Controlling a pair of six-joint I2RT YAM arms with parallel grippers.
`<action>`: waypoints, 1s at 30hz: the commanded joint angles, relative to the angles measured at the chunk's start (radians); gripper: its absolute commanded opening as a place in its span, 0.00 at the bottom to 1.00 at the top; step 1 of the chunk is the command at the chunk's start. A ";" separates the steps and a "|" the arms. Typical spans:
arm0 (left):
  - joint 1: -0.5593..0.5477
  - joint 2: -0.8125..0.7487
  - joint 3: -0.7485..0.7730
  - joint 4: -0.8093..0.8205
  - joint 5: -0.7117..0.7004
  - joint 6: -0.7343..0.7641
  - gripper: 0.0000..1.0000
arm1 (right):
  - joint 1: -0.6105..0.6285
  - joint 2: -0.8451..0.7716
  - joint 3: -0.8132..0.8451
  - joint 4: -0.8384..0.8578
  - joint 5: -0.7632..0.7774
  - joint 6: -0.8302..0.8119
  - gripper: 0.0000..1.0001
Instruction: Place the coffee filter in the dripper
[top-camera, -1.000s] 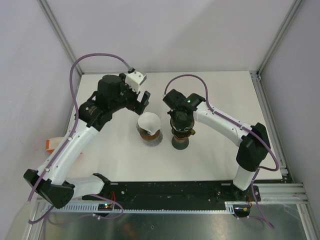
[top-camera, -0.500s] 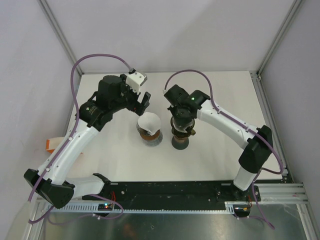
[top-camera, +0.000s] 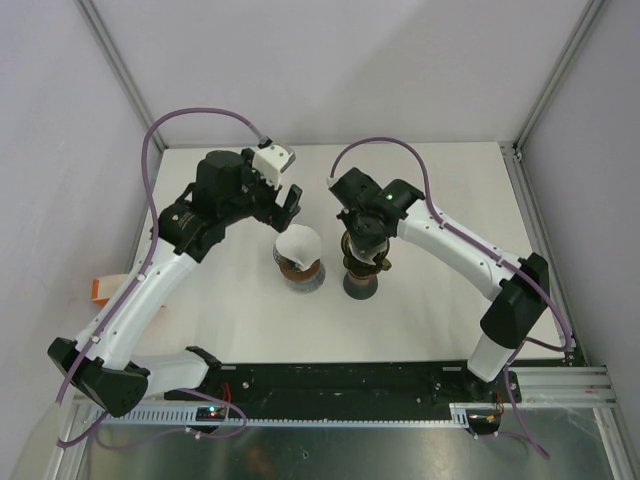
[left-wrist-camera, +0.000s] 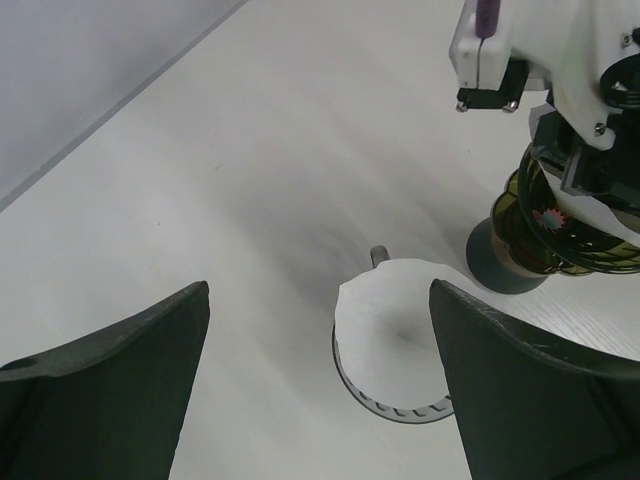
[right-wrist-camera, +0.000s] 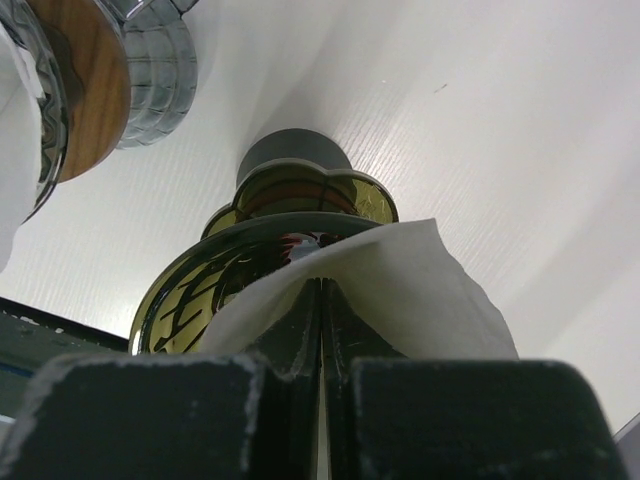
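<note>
Right wrist: right hand (right-wrist-camera: 322, 300) pinches filter (right-wrist-camera: 400, 285) edge over dripper (right-wrist-camera: 190, 285) (table (right-wrist-camera: 480, 130) beyond).

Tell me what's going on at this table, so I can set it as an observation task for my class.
The right gripper is shut on a white paper filter, pinching it right at the mouth of the dark dripper; it has not let go. The left gripper hangs open and holds nothing, above a second dripper that already has a seated filter in it. The two drippers stand side by side in the middle of the table.
</note>
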 joint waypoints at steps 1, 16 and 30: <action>0.007 -0.023 0.005 0.029 0.054 0.009 0.95 | 0.002 0.005 -0.008 0.019 0.001 -0.011 0.00; -0.013 0.018 0.003 -0.015 0.402 0.017 0.85 | -0.023 -0.027 0.025 0.053 -0.066 -0.023 0.07; -0.086 0.106 0.037 -0.013 0.343 -0.048 0.79 | -0.027 -0.085 0.098 0.019 -0.074 -0.051 0.32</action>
